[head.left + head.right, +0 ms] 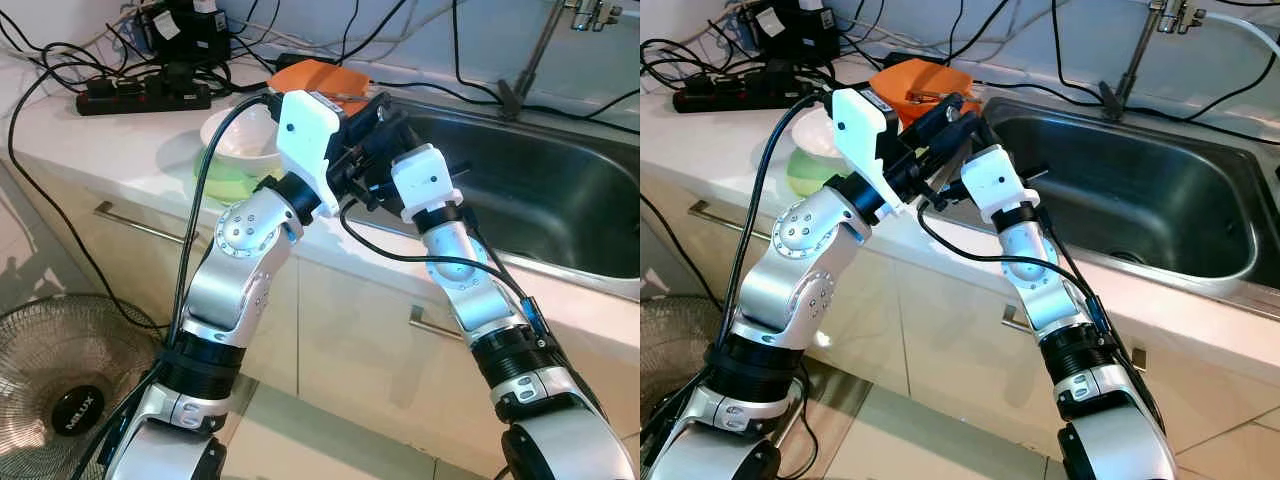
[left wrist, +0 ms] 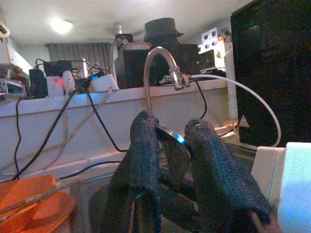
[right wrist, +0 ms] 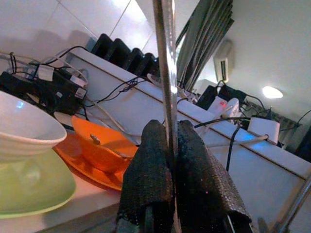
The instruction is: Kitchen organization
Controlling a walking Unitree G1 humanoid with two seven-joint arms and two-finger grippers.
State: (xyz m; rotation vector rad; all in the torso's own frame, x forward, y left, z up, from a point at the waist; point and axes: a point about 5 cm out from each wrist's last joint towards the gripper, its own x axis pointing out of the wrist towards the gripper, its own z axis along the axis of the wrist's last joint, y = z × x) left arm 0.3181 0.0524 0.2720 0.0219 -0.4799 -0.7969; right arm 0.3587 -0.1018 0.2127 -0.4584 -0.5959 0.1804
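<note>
My two arms meet near the centre of the frame, over the counter edge at the left rim of the steel sink [image 1: 520, 190]. My right gripper [image 3: 171, 160] has its black fingers pressed together on a thin metal utensil [image 3: 165, 63], whose shiny handle runs straight up out of the pinch toward the top of the frame. My left gripper [image 2: 170, 145] has its fingers a little spread, with the rounded metal end of the utensil sitting between them; I cannot tell whether they press on it. Just behind the grippers, at upper centre, an orange bowl [image 1: 915, 85] sits on the white counter [image 1: 90, 140]. To its left a white bowl [image 1: 240, 135] is stacked on a green plate [image 1: 225, 180]. A black power strip [image 1: 140, 95] lies at upper left.
</note>
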